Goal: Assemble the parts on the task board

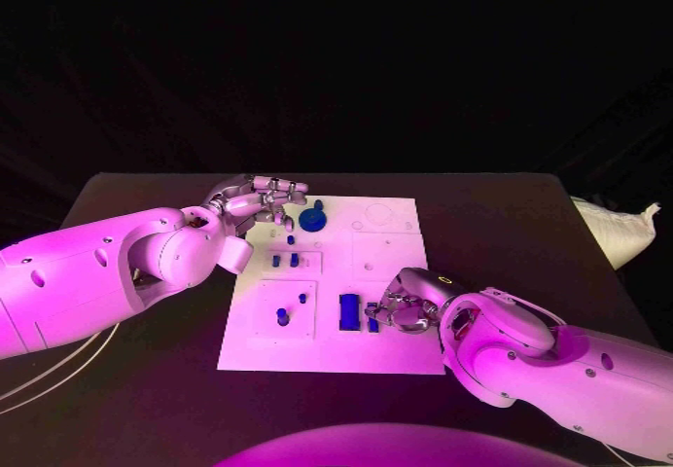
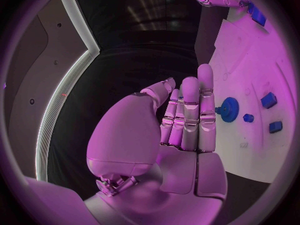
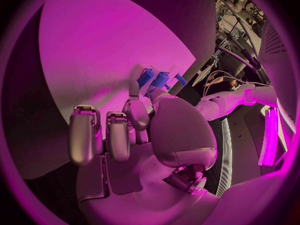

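1. Evidently small, the blue parts [image 1: 349,309] lay on the white task board [image 1: 393,355]; they looked rigid, light plastic, best pinched by their sides.
2. The right robot hand [image 1: 399,309] pinched a part [image 3: 154,80] near the board's front.
3. The left robot hand [image 1: 263,201] hovered near the blue gear [image 1: 313,218], fingers straight together, grasping nothing.
4. The board lay on the black worktop [image 1: 155,389].

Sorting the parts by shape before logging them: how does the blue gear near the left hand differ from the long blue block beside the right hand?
The blue gear is round and toothed; the long blue block is a straight rectangle. The gear lies at the far end of the task board, by the left hand; the block lies at the near end, beside the right hand. Both are blue and lie on the board.
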Controlling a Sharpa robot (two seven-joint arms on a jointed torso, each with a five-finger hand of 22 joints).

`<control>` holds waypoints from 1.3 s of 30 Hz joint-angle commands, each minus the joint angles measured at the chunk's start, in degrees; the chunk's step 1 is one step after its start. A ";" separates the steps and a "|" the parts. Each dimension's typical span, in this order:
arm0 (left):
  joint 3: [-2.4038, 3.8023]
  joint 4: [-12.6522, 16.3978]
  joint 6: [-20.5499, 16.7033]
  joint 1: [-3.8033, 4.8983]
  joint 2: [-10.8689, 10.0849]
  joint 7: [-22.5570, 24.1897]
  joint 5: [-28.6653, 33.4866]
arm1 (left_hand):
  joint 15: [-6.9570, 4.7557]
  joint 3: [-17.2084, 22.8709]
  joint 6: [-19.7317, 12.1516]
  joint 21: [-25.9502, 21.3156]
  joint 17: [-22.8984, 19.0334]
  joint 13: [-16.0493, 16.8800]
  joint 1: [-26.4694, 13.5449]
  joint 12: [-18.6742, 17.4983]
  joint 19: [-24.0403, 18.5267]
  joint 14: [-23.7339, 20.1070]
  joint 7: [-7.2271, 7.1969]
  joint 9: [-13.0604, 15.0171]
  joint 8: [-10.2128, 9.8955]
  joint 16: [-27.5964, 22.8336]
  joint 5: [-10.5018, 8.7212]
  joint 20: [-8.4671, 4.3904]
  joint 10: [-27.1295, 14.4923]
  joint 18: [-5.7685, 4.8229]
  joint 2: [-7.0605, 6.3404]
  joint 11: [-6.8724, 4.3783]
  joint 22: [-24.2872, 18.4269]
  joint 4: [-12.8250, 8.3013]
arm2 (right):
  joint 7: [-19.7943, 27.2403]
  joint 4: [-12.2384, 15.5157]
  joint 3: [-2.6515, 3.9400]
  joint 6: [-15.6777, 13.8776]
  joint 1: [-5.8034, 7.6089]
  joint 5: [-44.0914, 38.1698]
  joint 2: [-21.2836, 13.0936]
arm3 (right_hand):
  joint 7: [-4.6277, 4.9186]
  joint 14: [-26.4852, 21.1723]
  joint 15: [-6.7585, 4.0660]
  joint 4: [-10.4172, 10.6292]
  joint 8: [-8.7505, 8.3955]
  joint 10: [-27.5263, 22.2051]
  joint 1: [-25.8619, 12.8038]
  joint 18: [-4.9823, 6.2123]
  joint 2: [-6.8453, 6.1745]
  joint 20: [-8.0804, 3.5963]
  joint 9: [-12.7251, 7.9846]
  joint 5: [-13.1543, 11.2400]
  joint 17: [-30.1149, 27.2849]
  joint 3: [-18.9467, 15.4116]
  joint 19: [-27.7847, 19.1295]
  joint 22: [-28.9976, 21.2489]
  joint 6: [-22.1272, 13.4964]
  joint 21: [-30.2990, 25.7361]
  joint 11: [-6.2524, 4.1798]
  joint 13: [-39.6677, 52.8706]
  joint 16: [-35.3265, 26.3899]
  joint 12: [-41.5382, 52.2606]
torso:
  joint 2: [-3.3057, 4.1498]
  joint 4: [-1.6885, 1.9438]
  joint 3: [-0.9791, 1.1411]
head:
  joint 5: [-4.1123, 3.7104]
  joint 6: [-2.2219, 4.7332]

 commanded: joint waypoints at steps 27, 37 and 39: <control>0.01 0.06 1.53 -0.01 -0.24 0.17 -0.72 | -0.10 -0.06 -0.44 -0.26 -0.07 0.06 0.46 0.39 -0.02 -0.37 0.10 0.06 0.30 0.02 0.36 0.24 -0.41 0.58 0.13 0.17 -0.02 -0.36 | 1.33 2.82 -0.06 2.02 -0.59 -2.79 -3.30 | 0.34 5.07 -0.03 0.78 0.10 -0.75 -1.42 -0.20 -0.98 -0.07 -0.93 -12.74 11.00 -10.84 0.14 -0.40 -0.50 -0.68 0.36 -0.17 -0.44 -1.23 | -0.02 -0.09 0.05 | -0.21 0.05; 0.01 -0.02 1.63 -0.07 -0.03 0.17 -0.72 | -0.10 -0.06 -0.44 -0.26 -0.07 0.06 0.46 0.39 -0.02 -0.37 0.10 0.06 0.30 0.02 0.36 0.24 -0.41 0.58 0.13 0.17 -0.02 -0.36 | 1.41 1.77 -0.06 2.90 -0.66 -3.34 -3.06 | 0.32 5.09 -0.03 0.58 0.21 -0.70 -0.24 -0.22 -0.16 -0.07 -1.02 -12.65 11.08 -11.59 0.18 -0.24 -0.48 -0.60 0.34 -0.03 -0.38 -1.06 | -0.04 0.13 0.00 | -0.50 -0.06; 0.01 -0.04 1.66 -0.08 0.03 0.17 -0.72 | -0.10 -0.06 -0.44 -0.26 -0.07 0.06 0.46 0.39 -0.02 -0.37 0.10 0.06 0.30 0.02 0.36 0.24 -0.41 0.58 0.13 0.17 -0.02 -0.36 | 1.38 1.38 -0.06 3.02 -0.66 -3.37 -2.81 | 0.32 5.10 -0.03 0.54 0.23 -0.68 0.05 -0.23 0.09 -0.07 -1.04 -12.59 11.12 -11.74 0.19 -0.23 -0.48 -0.60 0.34 0.02 -0.35 -1.00 | -0.05 0.18 -0.02 | -0.57 -0.06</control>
